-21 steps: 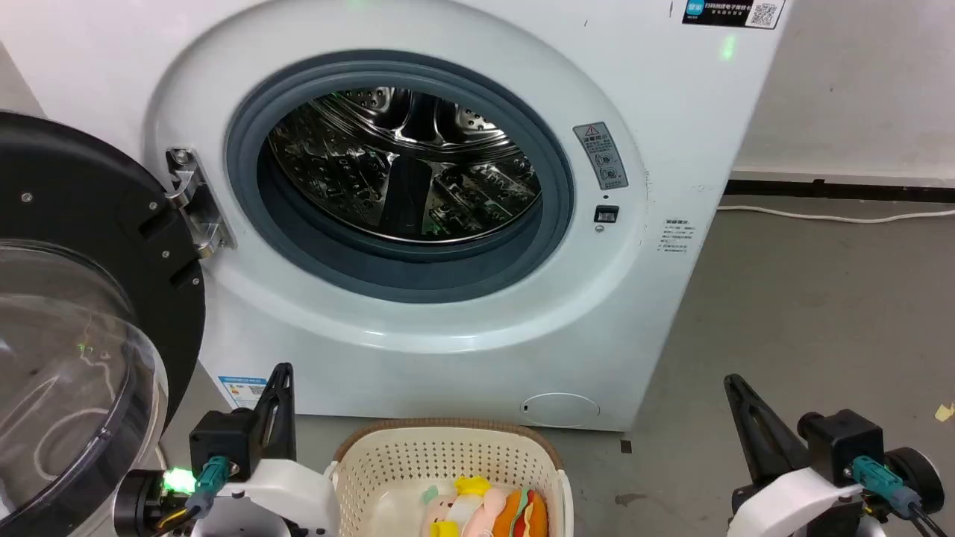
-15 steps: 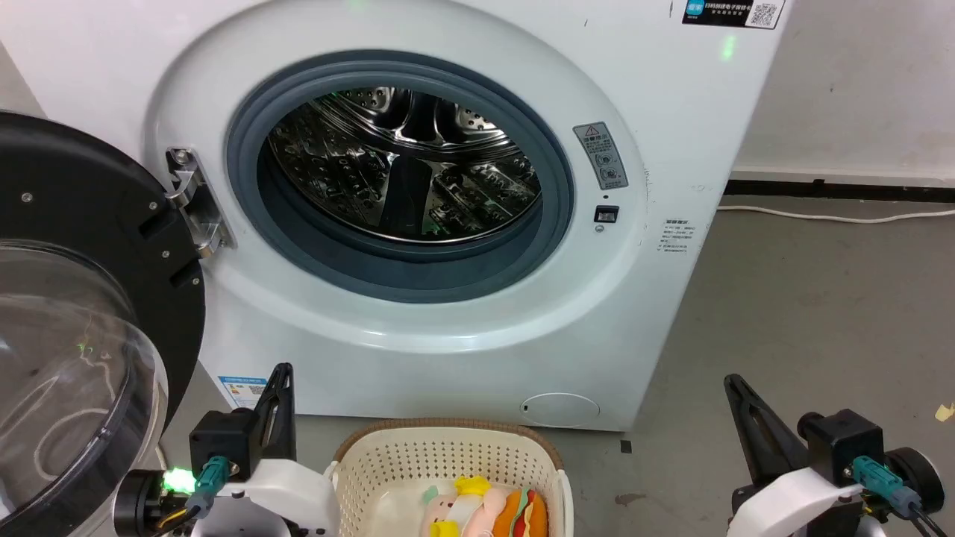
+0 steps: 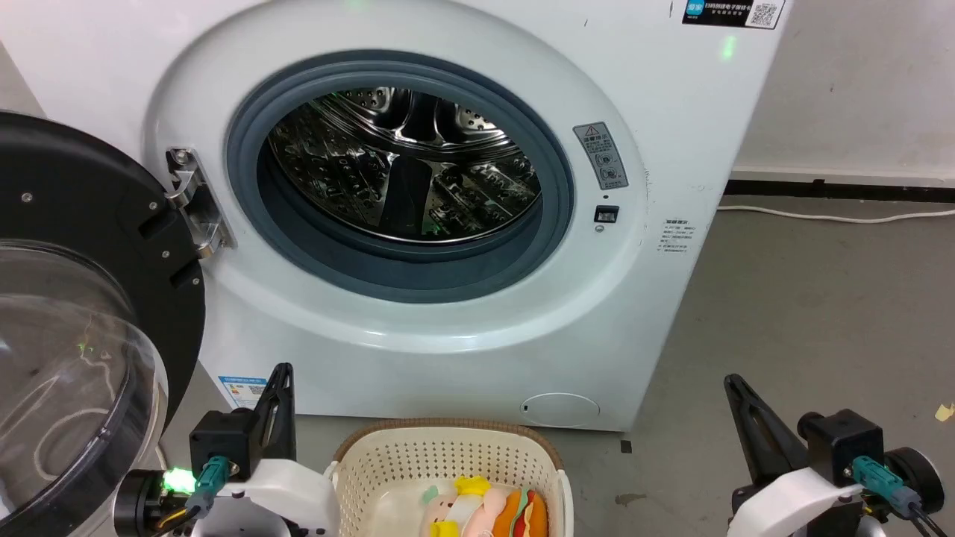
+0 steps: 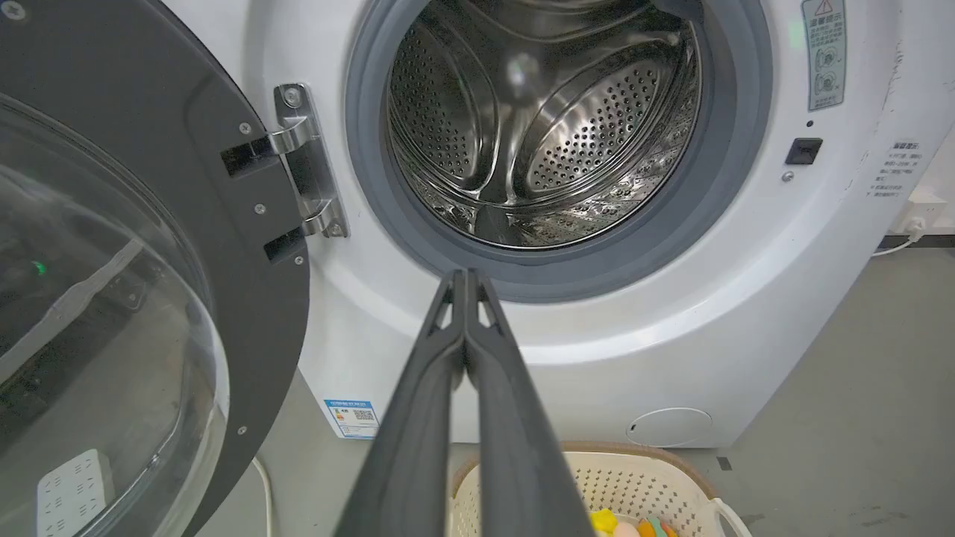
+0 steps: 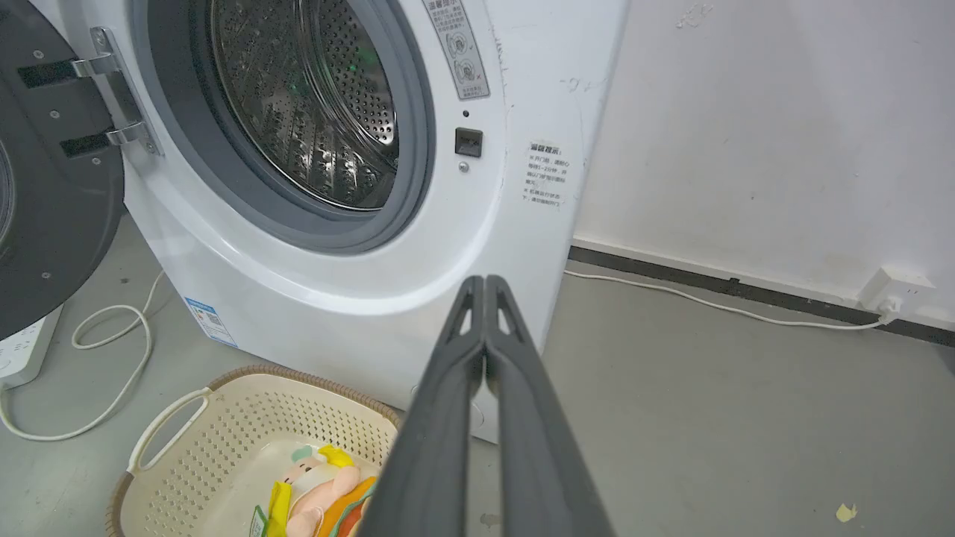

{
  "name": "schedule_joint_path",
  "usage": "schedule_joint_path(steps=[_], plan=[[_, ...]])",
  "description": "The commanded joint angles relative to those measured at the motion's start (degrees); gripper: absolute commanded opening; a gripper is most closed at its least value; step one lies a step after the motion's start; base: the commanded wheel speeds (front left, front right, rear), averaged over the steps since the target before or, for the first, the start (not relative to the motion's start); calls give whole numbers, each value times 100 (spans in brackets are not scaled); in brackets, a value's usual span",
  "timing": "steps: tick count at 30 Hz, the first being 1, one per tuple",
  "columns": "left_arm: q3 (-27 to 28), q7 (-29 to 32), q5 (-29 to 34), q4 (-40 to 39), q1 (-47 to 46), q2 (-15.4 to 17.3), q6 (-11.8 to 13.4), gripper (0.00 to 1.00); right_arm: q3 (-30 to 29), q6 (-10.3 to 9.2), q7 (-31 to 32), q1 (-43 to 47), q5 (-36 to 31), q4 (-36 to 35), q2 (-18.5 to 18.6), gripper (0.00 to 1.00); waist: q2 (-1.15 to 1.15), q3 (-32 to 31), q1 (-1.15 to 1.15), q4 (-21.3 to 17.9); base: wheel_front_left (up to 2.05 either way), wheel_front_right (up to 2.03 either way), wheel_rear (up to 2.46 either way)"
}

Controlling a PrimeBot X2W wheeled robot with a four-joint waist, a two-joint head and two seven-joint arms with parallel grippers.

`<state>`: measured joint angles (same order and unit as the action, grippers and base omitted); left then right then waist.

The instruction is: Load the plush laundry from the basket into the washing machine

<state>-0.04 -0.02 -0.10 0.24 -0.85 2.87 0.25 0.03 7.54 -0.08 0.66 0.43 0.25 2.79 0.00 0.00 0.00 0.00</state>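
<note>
- The plush laundry (image 3: 485,511), a soft bundle of an orange hamburger toy with green, red and yellow layers and a pale pink figure with yellow parts, lies inside the small cream-white perforated plastic basket (image 3: 448,429) with a brown rim
- The basket stands on the grey floor (image 3: 806,313) just in front of the large white front-loading washing machine (image 3: 448,335), between the two arms
- The round black-framed clear-domed door (image 3: 82,246) is swung wide to the left, so the grey rubber seal (image 3: 418,280) and the shiny perforated steel drum (image 3: 403,171) are exposed, and the drum looks empty
- The left tool (image 3: 282,371) and the right tool (image 3: 733,382) hang either side of the basket, each with its two long dark fingers pressed together and pinching nothing, apart from the toys
- The bundle looks light, squashy and unbreakable; it should give under the fingers and may sag or part into two pieces when lifted
- A sensible hold is across the thick middle of the hamburger or the figure's body, pinching deep into the stuffing, not a thin edge or loose limb; a tool must spread first
</note>
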Motion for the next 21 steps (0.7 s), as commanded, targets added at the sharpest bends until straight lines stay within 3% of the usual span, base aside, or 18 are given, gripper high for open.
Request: schedule_joint_path(steps=[1,6,7,9,10,11,21], plan=[[4,2,10,-24,85,0,-25,0,-3,-5,8,-66,-43,-25,9,0,0,0,0,0,0,0,0],[4,2,10,-24,85,0,-25,0,-3,-5,8,-66,-43,-25,9,0,0,0,0,0,0,0,0],[2,-1,0,0,0,0,0,100,2,0,0,0,1,0,0,100,0,0,0,0,0,0,0],[-2,-3,-1,2,-1,0,7,100,0,0,-3,1,6,4,0,100,0,0,0,0,0,0,0],[-1,-4,-1,1,-1,0,7,0,4,0,-3,2,6,3,0,0,0,0,0,0,0,0,0],[-4,-3,-1,1,-2,0,9,100,1,0,-3,2,6,5,0,100,0,0,0,0,0,0,0],[-105,-115,-31,-37,11,0,61,100,-37,0,-115,19,130,-58,1,100,0,35,0,-22,0,0,0]])
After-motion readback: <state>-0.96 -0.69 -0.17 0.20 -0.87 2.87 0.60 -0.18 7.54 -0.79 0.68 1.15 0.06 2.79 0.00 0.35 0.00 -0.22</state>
